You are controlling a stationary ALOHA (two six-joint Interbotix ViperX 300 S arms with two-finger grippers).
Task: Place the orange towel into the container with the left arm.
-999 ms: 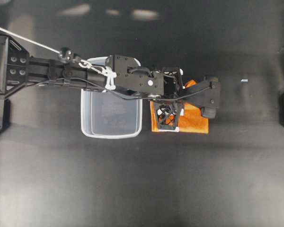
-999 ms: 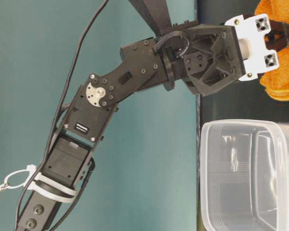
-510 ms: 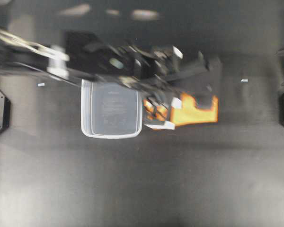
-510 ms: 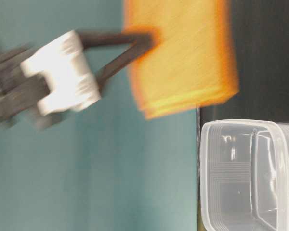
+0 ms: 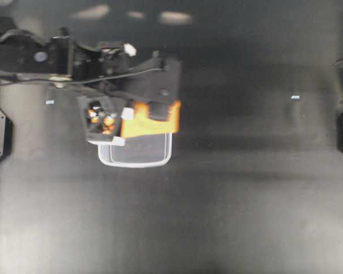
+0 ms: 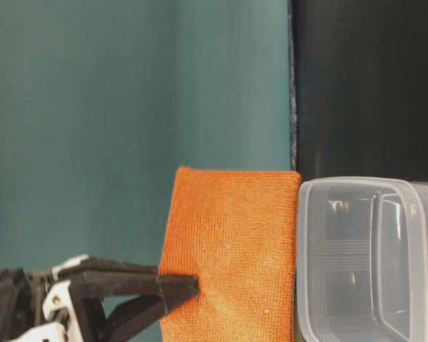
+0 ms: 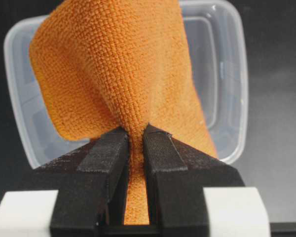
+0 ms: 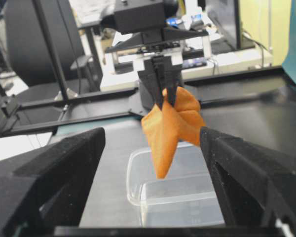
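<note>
Pinching a gathered fold of the towel (image 7: 118, 74), the left gripper (image 7: 135, 148) has its flat black jaws pressed tight on the cloth, white blocks behind them. The fuzzy, looped orange microfibre hangs free in soft creases above the tub (image 7: 227, 84), clear of its floor. Overhead, the left arm (image 5: 74, 63) reaches in from 9 o'clock, and the towel covers the tub's 12 o'clock half; the clear plastic rim, rounded at its corners, shows at 6 o'clock. High above the black matte table (image 5: 246, 200), the right gripper (image 8: 153, 187) holds still at 3 o'clock, its foam-faced jaws spread wide, holding nothing.
</note>
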